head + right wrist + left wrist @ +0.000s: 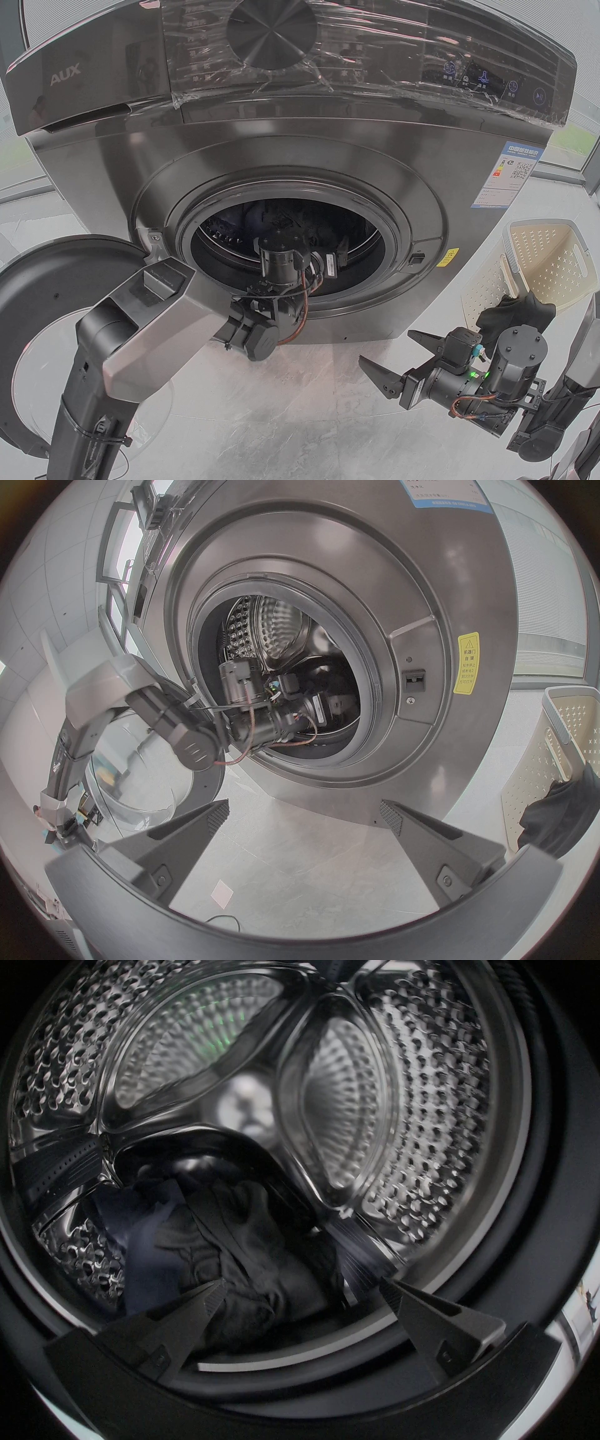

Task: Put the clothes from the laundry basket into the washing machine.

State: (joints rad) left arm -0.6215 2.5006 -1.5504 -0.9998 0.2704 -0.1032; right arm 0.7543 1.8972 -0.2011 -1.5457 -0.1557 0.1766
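Note:
The grey washing machine [375, 187] stands with its round opening uncovered. My left gripper [301, 1282] is inside the drum [431, 1097], open, with nothing between its fingers. Just beyond its fingertips a heap of dark clothes [231, 1260] lies on the drum floor. The cream laundry basket [550, 256] stands tilted to the right of the machine, with a dark garment [519, 312] draped over its front rim. My right gripper [387, 349] hangs open and empty low over the floor, left of the basket. The right wrist view shows the basket [562, 724] and the garment [559, 811] beside the gripper [303, 805].
The machine's door [56, 294] is swung wide open to the left, beside my left arm. Pale floor [300, 400] lies free in front of the machine, between the two arms. A window wall runs behind the basket.

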